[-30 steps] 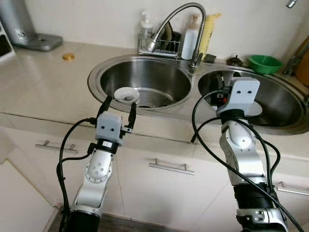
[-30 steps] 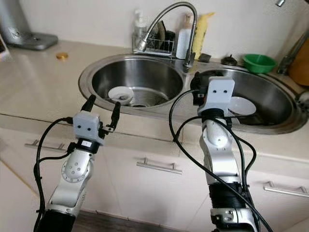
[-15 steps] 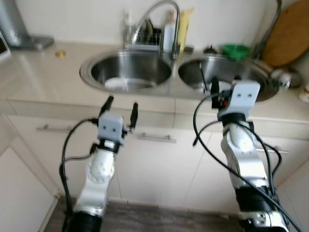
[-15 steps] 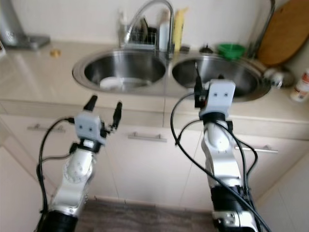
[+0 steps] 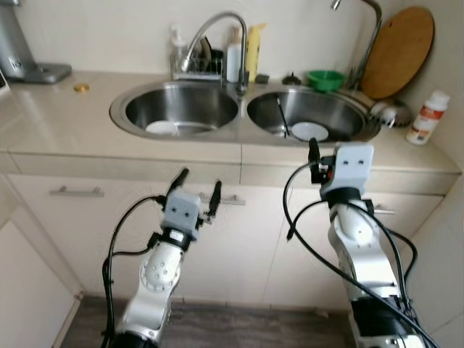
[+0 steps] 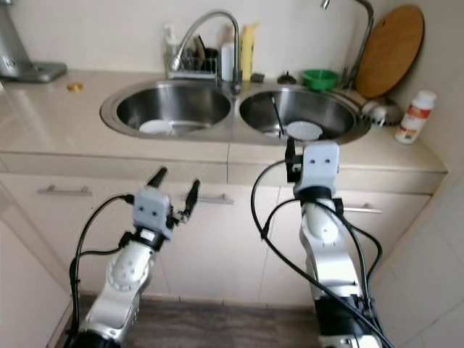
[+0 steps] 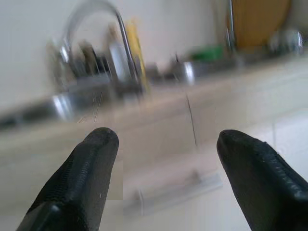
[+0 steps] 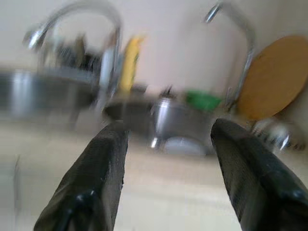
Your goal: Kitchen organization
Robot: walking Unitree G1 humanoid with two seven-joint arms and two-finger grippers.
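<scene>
The two eye views looked forward and down from the robot's head, from a little way back, at the double sink [image 5: 239, 116] and the cupboards below. They shared almost the same scene. Each wrist view looked along its own black fingers [image 7: 77, 178] toward the counter from low and close. Both were blurry and shared the tap [image 8: 77, 19].

I see a glossy stainless steel double sink [image 5: 130, 119] set in a smooth beige worktop [image 5: 51, 116], a matt wooden board [image 5: 397, 51], and my rubbery, matt black fingers [image 7: 82, 178].
</scene>
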